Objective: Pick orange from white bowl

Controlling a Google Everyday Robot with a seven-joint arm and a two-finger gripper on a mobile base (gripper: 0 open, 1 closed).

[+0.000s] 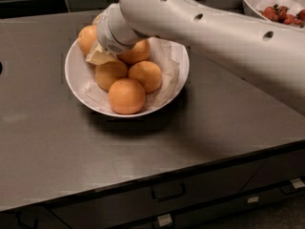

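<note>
The white bowl (76, 82) with a crumpled paper liner sits on the dark counter and holds several oranges. The nearest orange (127, 96) lies at the front, two more (147, 75) sit behind it, and one (87, 38) rests at the back left rim. My gripper (99, 55) reaches down from the white arm into the back left of the bowl, among the oranges. Its cream-coloured fingers (97, 58) show just beside the back oranges; the wrist hides most of them.
A deeper white bowl (257, 6) with red fruit stands at the back right, behind my arm. The dark counter (47, 147) ends at a front edge with drawers (167, 192) below. A dark wall runs along the back.
</note>
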